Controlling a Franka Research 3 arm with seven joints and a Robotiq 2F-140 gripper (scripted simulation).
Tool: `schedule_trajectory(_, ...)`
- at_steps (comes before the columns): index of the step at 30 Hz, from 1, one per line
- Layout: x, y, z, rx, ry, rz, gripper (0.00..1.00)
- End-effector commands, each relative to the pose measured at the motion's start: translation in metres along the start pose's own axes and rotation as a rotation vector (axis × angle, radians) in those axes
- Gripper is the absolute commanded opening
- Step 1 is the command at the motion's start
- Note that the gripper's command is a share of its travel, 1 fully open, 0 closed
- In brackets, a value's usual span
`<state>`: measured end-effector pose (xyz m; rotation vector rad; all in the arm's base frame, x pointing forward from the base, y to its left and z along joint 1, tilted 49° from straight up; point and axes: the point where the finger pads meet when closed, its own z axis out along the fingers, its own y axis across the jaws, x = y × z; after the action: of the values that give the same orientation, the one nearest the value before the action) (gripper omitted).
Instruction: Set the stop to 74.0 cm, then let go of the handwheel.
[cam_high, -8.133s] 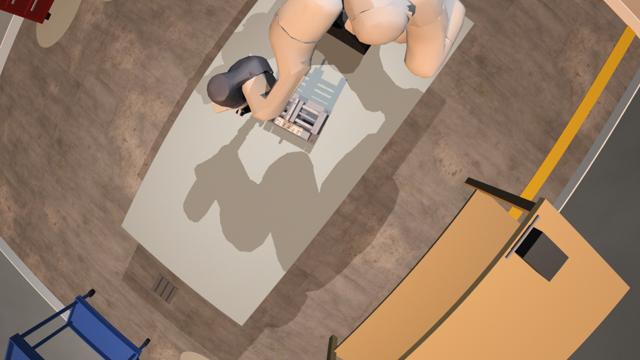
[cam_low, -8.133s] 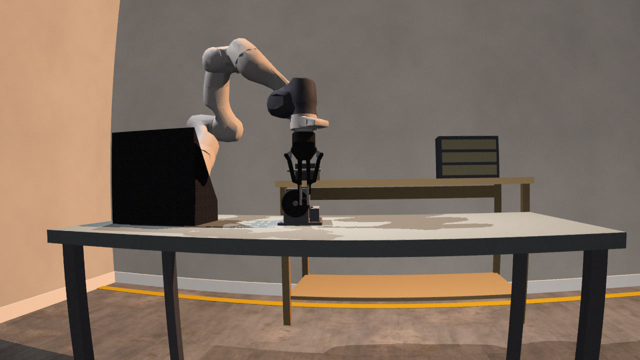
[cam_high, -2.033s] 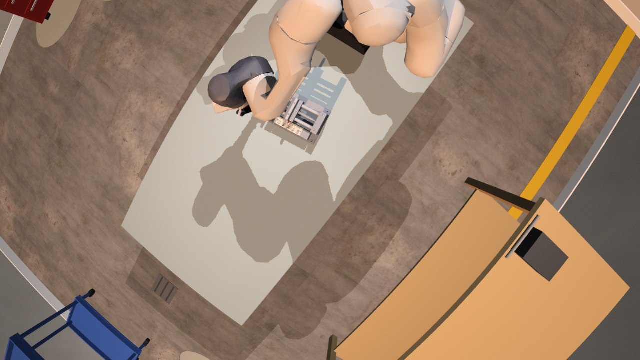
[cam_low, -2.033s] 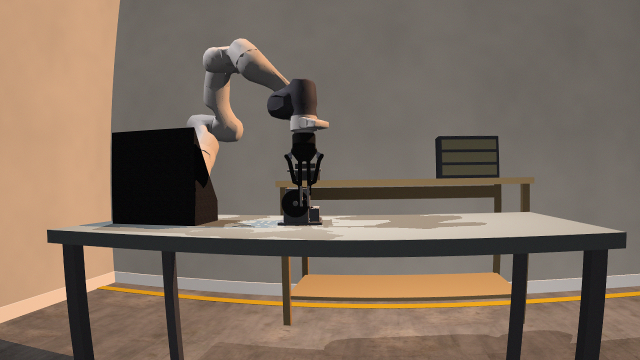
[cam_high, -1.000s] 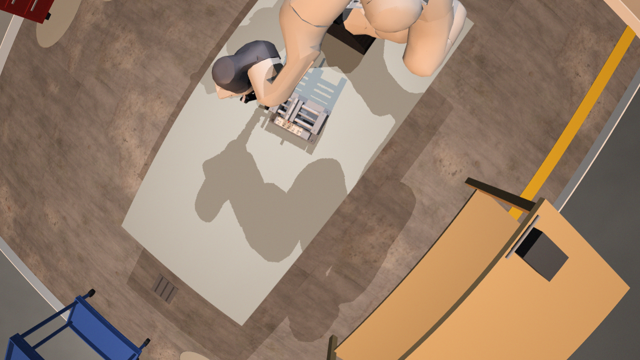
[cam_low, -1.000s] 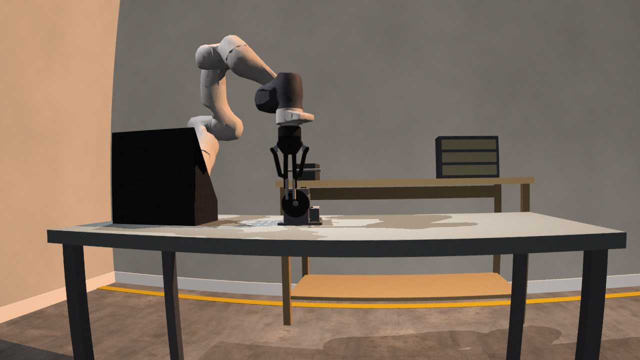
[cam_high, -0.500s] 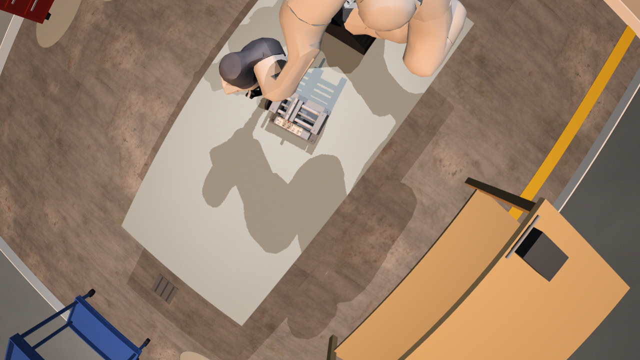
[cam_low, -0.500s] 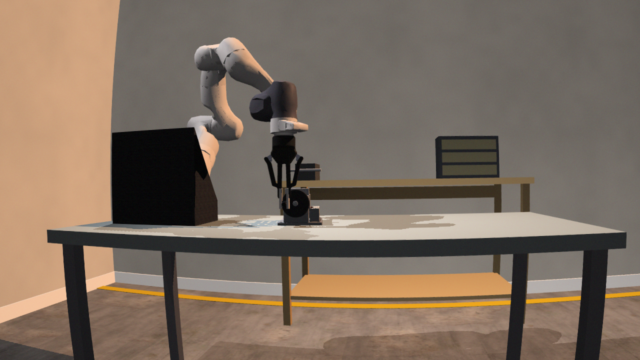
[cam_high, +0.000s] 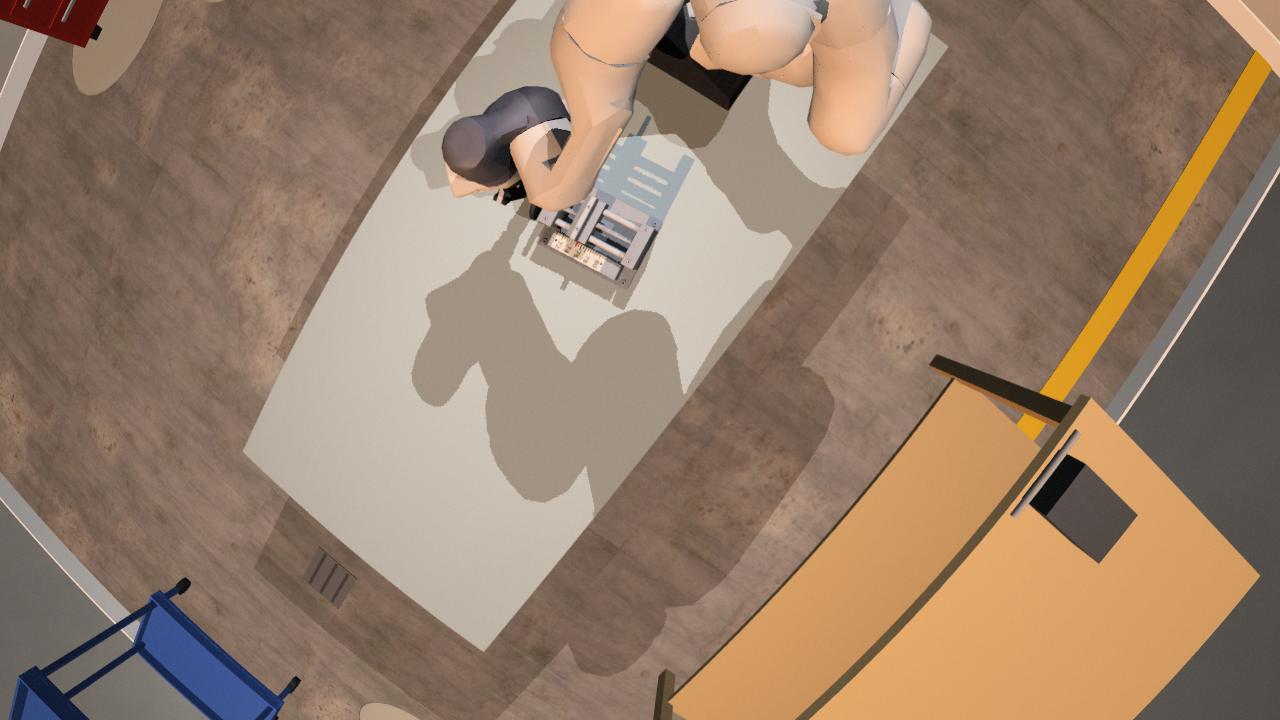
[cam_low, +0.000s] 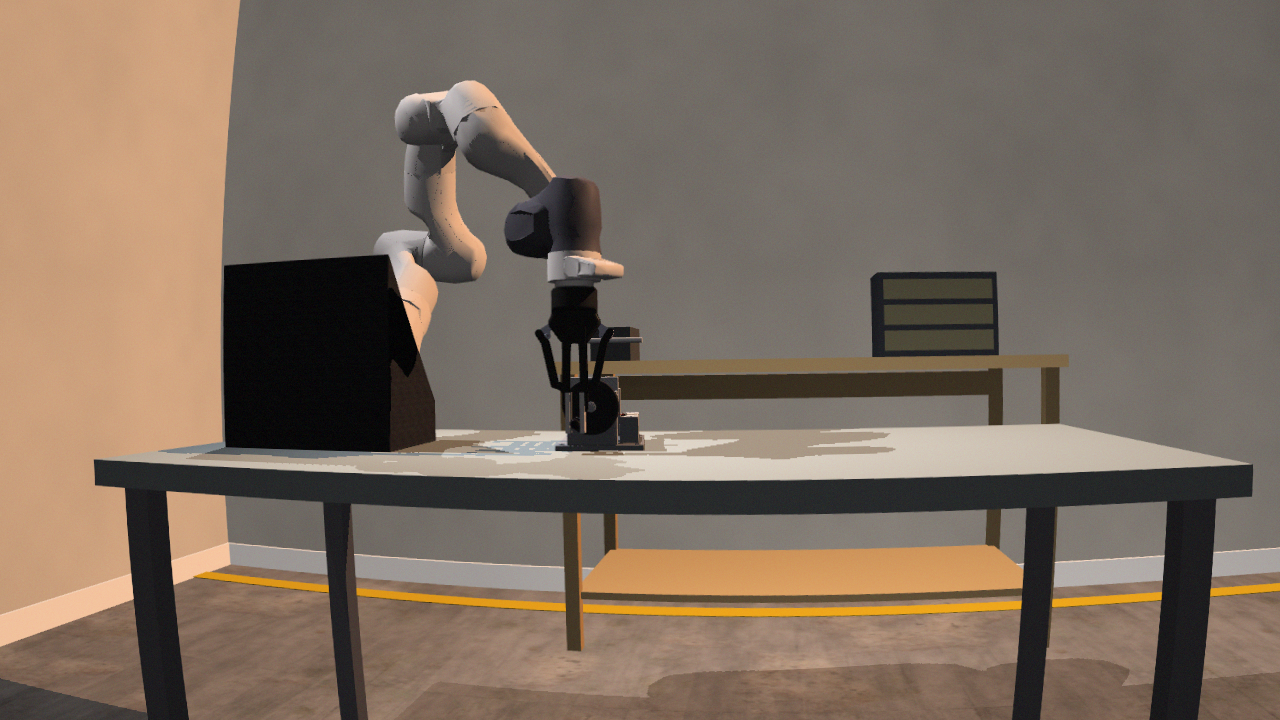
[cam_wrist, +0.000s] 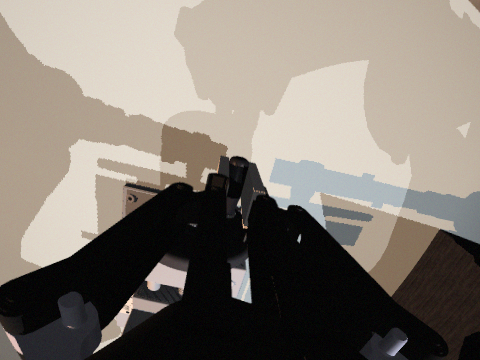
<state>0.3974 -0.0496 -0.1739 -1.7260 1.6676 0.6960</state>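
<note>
Handwheel (cam_high: 535, 213) (cam_low: 606, 409) (cam_wrist: 175, 261) looks round and black, with a paler hub.

Blue cart (cam_high: 205, 658) seen at counter's (cam_high: 375, 429) (cam_low: 805, 495) far corner. Drawer unit (cam_low: 934, 313) and dark box (cam_high: 1092, 510) (cam_low: 626, 343) set on wooden bench (cam_high: 984, 617) (cam_low: 832, 362).

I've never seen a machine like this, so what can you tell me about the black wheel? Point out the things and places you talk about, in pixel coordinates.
The handwheel (cam_low: 606, 407) is a dark, round disc with a paler hub, standing upright on the side of the metal fixture (cam_high: 640, 246) (cam_low: 630, 428). The pincer (cam_low: 577, 416) (cam_wrist: 234, 173) is shut on its dark crank handle (cam_wrist: 237, 172). Its material is unclear.
</note>
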Motion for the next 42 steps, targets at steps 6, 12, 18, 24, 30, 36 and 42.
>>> schedule_trajectory(6,0.0,-0.013,0.009,0.002,0.001,0.006,0.04)
schedule_trajectory(12,0.0,-0.02,0.01,0.002,0.001,0.006,0.04)
schedule_trajectory(18,0.0,-0.027,0.01,0.002,0.001,0.006,0.04)
schedule_trajectory(24,0.0,-0.034,0.009,0.002,0.001,0.006,0.04)
schedule_trajectory(30,0.0,-0.038,0.007,0.002,0.001,0.006,0.04)
schedule_trajectory(36,0.0,-0.044,0.003,0.002,0.001,0.006,0.04)
schedule_trajectory(42,0.0,-0.049,-0.002,0.002,0.001,0.006,0.04)
